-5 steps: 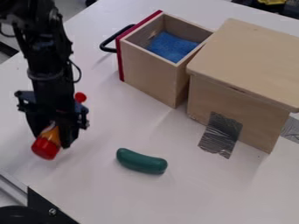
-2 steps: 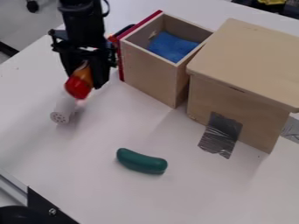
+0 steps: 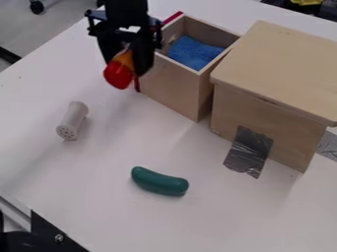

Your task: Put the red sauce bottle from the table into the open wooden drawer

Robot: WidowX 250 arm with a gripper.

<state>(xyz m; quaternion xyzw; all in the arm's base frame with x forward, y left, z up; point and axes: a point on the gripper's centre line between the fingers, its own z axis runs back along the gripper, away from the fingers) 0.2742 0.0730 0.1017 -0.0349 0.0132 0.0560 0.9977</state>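
gripping one red-and-orange object (image 3: pixel 119 73), tool (image 3: pixel 126 61) closed around it; one cucumber (image 3: pixel 159 181).

Black arm, bracketed black tool (image 3: pixel 126 54)

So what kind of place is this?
Probably a robot workshop or lab: a black robot arm hangs over a white table, with a wooden box held by silvery tape.
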